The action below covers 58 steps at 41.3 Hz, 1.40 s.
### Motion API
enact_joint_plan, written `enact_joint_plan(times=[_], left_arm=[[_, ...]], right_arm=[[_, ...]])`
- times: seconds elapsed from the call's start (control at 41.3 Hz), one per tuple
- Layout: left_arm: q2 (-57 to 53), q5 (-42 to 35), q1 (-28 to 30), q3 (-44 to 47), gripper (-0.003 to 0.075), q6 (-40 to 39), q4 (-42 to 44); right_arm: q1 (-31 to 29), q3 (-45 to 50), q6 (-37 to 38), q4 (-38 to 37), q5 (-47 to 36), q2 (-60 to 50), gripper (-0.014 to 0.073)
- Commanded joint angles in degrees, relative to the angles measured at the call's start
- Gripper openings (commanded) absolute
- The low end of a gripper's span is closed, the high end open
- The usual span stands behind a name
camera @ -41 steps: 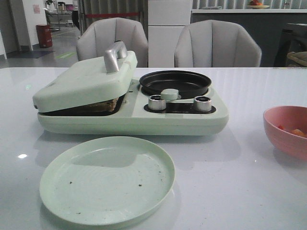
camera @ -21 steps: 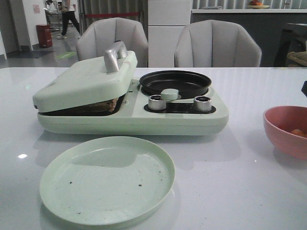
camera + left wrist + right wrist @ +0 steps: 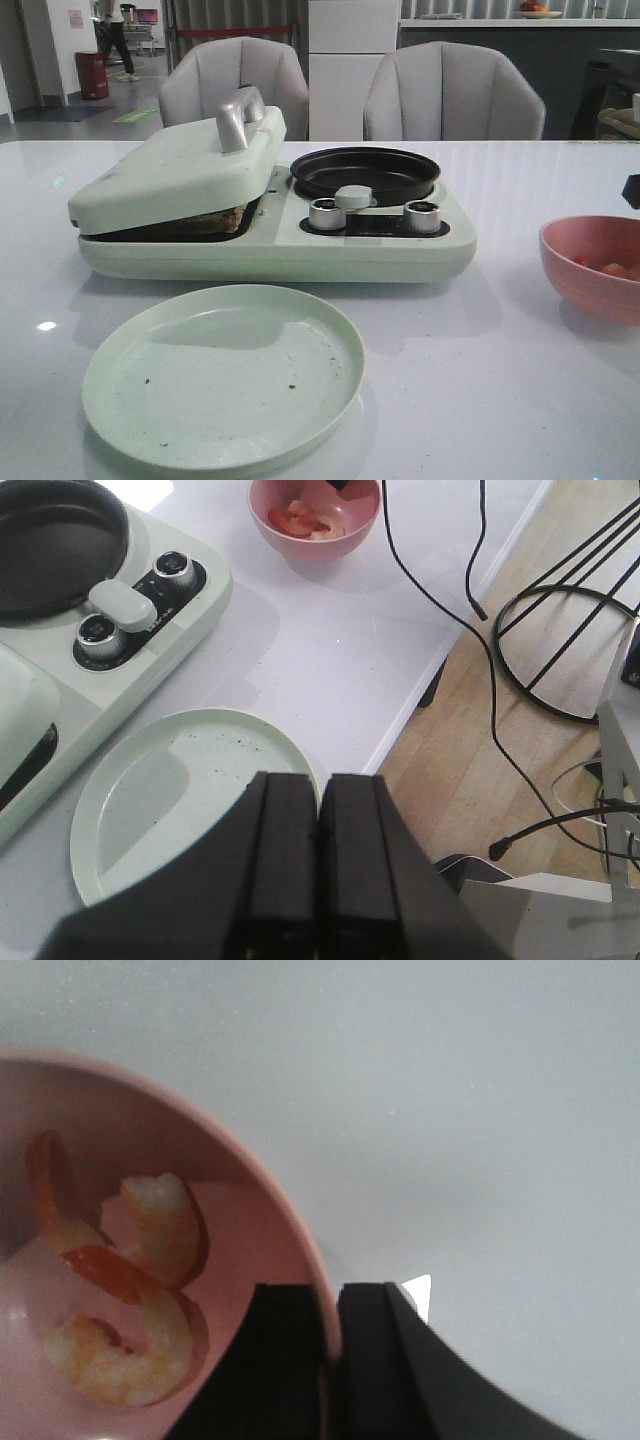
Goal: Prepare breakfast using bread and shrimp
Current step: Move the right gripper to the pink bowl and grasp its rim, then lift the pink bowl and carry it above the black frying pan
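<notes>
Now the pink bowl [image 3: 597,266] has shifted leftward, the right gripper [image 3: 331,1360] closing on its rim; curled orange-pink shrimp [image 3: 120,1280] lie inside, perhaps three. The left gripper [image 3: 320,870] is closed, empty.

Glossy white table [image 3: 480,380], matt pale-green plate [image 3: 222,376].

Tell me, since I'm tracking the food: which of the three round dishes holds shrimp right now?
The pink bowl at the table's right holds the shrimp. The green plate carries only crumbs; the black pan looks bare.
</notes>
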Motion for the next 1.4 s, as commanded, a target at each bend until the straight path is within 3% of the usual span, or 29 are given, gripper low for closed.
enact_joint_plan(times=[0.0,0.242,0.46,0.678,0.799,1.065,1.259,1.38], left_arm=[[-0.8,-3.7,-0.5,-1.6,0.0099,-0.2,-1.5],[-0.8,-3.7,-0.5,-1.6,0.0099,-0.2,-1.5],[-0.8,-3.7,-0.5,-1.6,0.0099,-0.2,-1.5],[-0.8,-3.8,-0.5,-1.6,0.0099,-0.2,-1.5],[-0.8,-3.8,-0.5,-1.6,0.0099,-0.2,-1.5],[-0.8,-3.8,-0.5,-1.6,0.0099,-0.2,-1.5],[-0.8,-3.8,-0.5,-1.6,0.0099,-0.2,-1.5],[-0.8,-3.8,-0.5,-1.6,0.0099,-0.2,-1.5]], right_arm=[[-0.3,-1.5,-0.1,-0.7,-1.0,-2.6,0.0072],[-0.3,-2.6,-0.1,-0.7,-0.3,-3.9,0.0045],[1.0,-11.5,-0.1,-1.2,2.5,-7.9,0.0050],[8.9,-24.4,0.1,-10.8,4.6,-8.8,0.0050],[15.8,-29.9,5.8,-23.0,3.2,-8.5,0.0050],[30.6,-34.3,29.4,-62.3,2.3,-5.2,0.0050],[36.0,-34.3,46.3,-85.7,4.3,-1.5,0.0050],[37.5,-34.3,52.7,-95.1,6.0,0.7,0.0050]])
